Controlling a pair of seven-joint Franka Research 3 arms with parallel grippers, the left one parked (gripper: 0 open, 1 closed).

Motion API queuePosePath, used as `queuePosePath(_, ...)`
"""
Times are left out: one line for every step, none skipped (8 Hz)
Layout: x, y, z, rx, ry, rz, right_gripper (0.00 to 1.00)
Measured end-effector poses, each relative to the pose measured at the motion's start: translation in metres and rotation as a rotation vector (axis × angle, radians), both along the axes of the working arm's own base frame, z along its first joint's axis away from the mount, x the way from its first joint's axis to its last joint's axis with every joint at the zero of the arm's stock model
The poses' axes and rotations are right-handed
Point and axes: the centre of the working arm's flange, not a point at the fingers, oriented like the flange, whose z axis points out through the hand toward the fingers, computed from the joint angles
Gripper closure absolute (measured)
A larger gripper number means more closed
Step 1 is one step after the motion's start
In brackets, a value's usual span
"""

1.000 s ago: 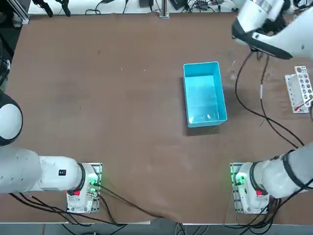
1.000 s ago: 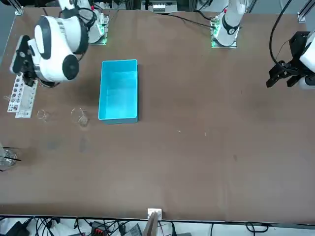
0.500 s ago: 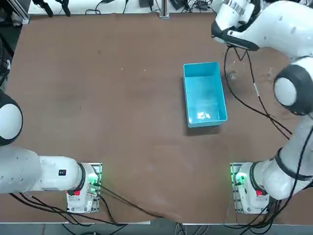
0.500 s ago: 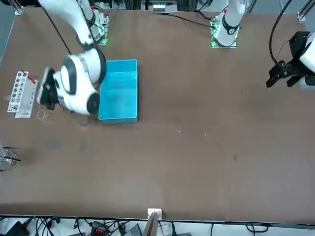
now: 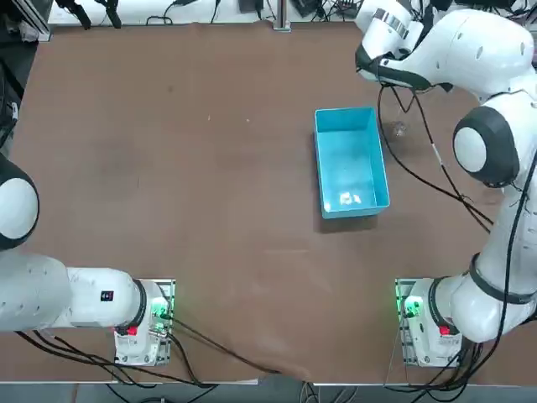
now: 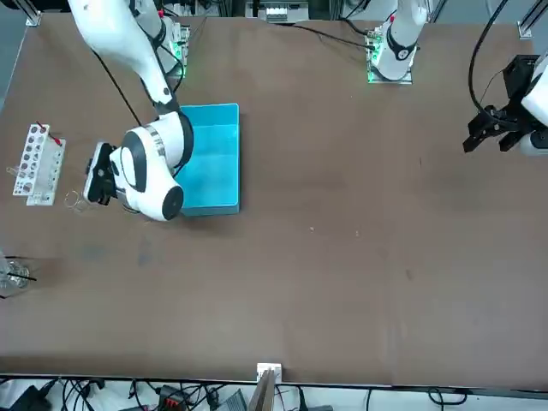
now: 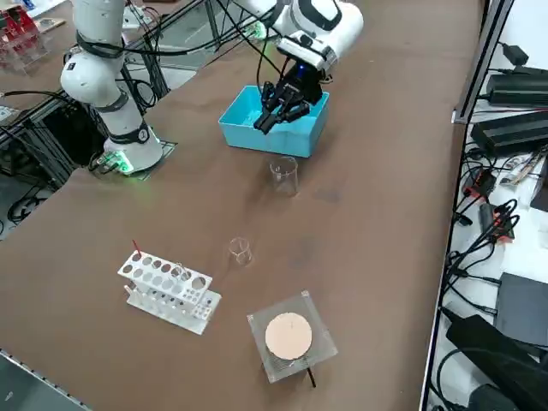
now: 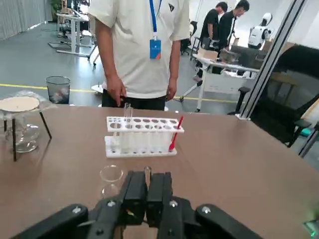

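My right gripper [image 8: 147, 193] is shut on a thin clear glass tube [image 8: 146, 172] that sticks out between the fingertips. In the right side view the gripper [image 7: 271, 116] hovers at the edge of the blue bin [image 7: 295, 139], on the side facing a glass beaker [image 7: 284, 175]. From the front, the gripper [image 6: 96, 175] is left of the bin [image 6: 224, 159], pointing toward the white tube rack [image 6: 37, 163] and a small beaker [image 6: 75, 202]. The wrist view looks across the table at a beaker [image 8: 110, 176] and the rack [image 8: 142, 137].
A red-tipped stick [image 8: 174, 134] stands in the rack. A clear stand with a tan disc [image 7: 289, 336] sits near the table's right edge. A person in a white shirt [image 8: 137, 50] stands just past that edge. The bin [image 5: 320, 159] lies right of the table's middle.
The right arm has swung away from the tube rack and come in beside the blue bin, with the gripper now lower but still well above the beakers.
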Motion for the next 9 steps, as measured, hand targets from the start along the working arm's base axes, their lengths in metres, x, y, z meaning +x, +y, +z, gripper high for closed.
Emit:
queuePosePath(0.002, 0.0, -0.007, 0.009, -0.01, -0.003, 0.95)
queuePosePath(0.003, -0.001, -0.015, 0.017, -0.014, -0.002, 0.95)
queuePosePath(0.004, -0.001, -0.021, 0.015, -0.022, -0.003, 0.95)
queuePosePath(0.005, -0.001, -0.024, 0.013, -0.034, -0.005, 0.95)
queuePosePath(0.007, -0.002, -0.024, 0.014, -0.05, -0.007, 0.95)
queuePosePath(0.009, -0.001, -0.024, 0.015, -0.072, -0.009, 0.95)
queuePosePath(0.009, -0.001, -0.028, 0.014, -0.087, -0.012, 0.95)
queuePosePath(0.01, 0.0, -0.034, 0.014, -0.095, -0.015, 0.95)
queuePosePath(0.01, 0.001, -0.04, 0.019, -0.103, -0.018, 0.95)
